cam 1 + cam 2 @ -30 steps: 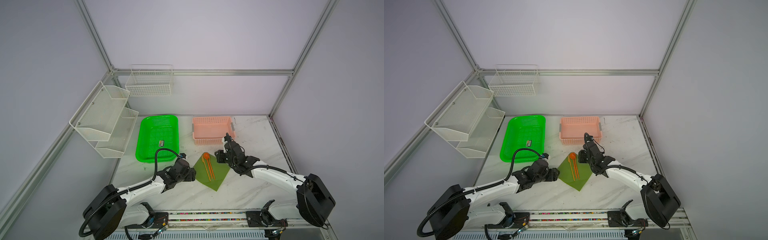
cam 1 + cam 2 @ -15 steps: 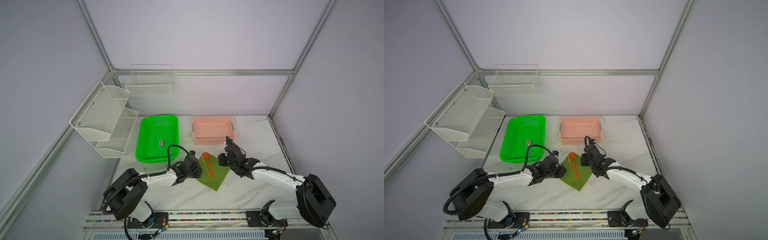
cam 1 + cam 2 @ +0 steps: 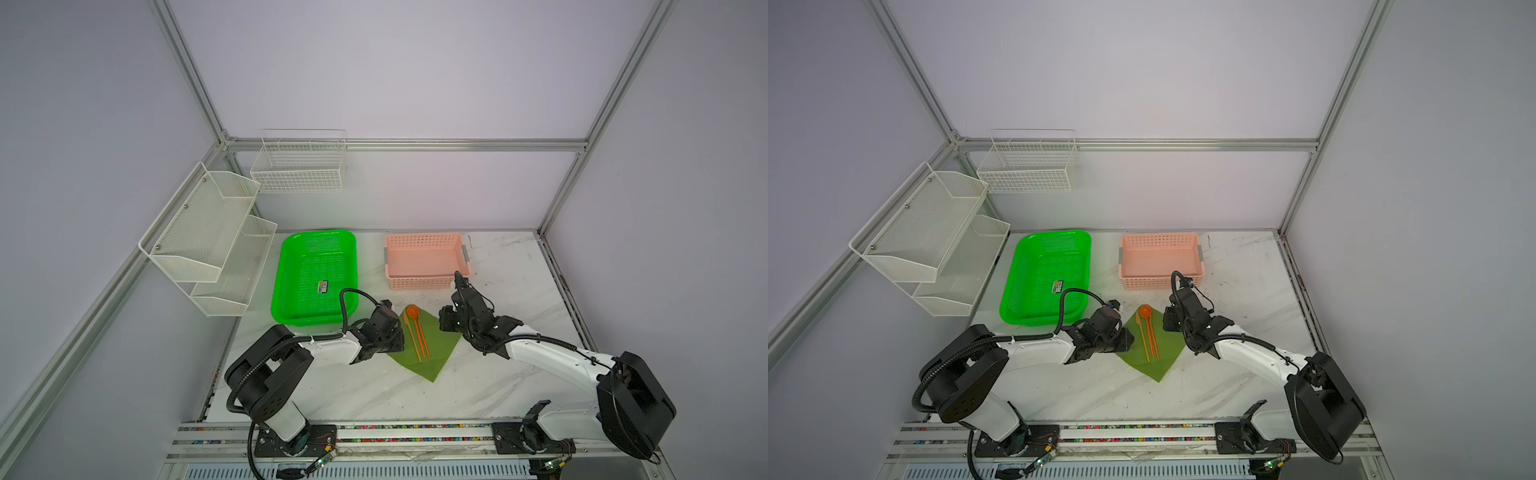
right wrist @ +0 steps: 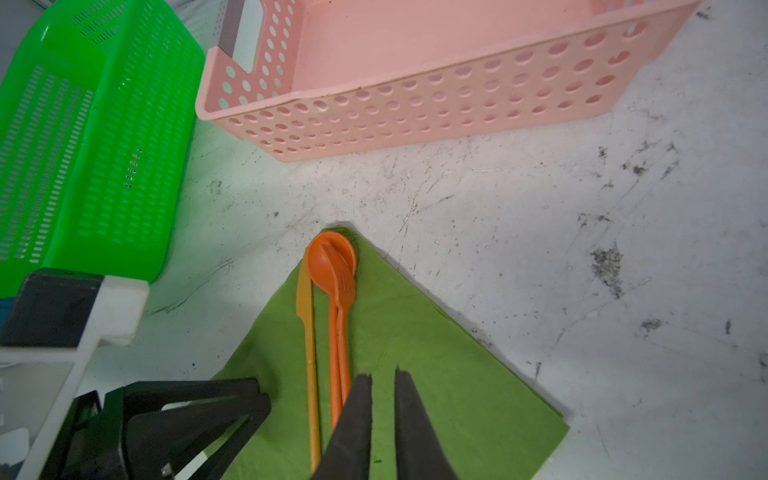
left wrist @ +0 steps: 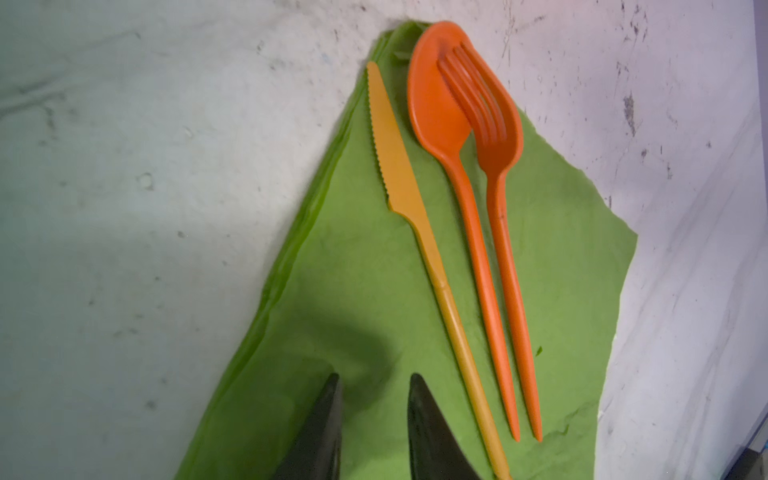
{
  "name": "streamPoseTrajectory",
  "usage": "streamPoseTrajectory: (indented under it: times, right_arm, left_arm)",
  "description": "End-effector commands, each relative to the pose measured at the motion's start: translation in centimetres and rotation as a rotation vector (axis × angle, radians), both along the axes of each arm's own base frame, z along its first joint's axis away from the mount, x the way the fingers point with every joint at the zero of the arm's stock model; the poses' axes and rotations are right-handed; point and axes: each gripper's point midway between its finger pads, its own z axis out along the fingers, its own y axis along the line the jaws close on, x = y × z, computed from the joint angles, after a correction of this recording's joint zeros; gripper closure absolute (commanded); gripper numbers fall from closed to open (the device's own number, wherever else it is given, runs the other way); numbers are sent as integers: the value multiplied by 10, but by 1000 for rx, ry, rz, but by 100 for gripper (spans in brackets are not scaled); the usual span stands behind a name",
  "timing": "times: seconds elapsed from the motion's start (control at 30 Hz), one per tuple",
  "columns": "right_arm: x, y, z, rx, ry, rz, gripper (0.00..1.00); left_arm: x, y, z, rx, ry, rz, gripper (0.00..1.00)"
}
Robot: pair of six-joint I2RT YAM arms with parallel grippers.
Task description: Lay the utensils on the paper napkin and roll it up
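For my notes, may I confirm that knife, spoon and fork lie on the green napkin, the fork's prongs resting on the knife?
Not quite: the left wrist view shows the prongs of the fork resting on the spoon, not the knife; all three lie on the napkin.

Olive-green square paper napkin (image 5: 365, 291): thin paper, matt, faintly fibrous, crinkled along its edges.
Orange plastic spoon (image 5: 432, 104): smooth plastic, soft sheen.
Orange plastic fork (image 5: 496, 183): looked the same smooth plastic.
Yellow-orange plastic knife (image 5: 395, 162): translucent plastic, smooth, duller.
White marble-patterned surface (image 4: 540, 187): hard, smooth, scuffed with dark marks.
Pink perforated plastic basket (image 4: 415, 104): moulded plastic, satin.
Neon-green slotted plastic tray (image 4: 83, 145): glossy plastic.
White wire rack (image 3: 299, 166): looked like coated metal wire.
Right tool (image 4: 381, 376): black fingers, matt.
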Motion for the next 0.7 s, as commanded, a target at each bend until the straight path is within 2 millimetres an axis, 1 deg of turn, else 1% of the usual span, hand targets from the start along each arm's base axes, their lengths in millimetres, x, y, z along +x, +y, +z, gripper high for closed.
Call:
streamPoseTrajectory:
  times: [0.0, 0.33, 0.57, 0.67]
  right_arm:
    - [0, -7, 5, -14, -10, -18, 85]
    - [1, -4, 2, -22, 2, -3, 85]
    - [2, 1, -5, -27, 21, 19, 85]
    - [0, 5, -7, -38, 16, 63, 85]
  left_arm:
    - [19, 2, 7, -18, -8, 28, 73]
    - [41, 21, 4, -7, -12, 41, 74]
    - [60, 26, 5, -7, -11, 38, 76]
    - [69, 28, 10, -5, -21, 36, 76]
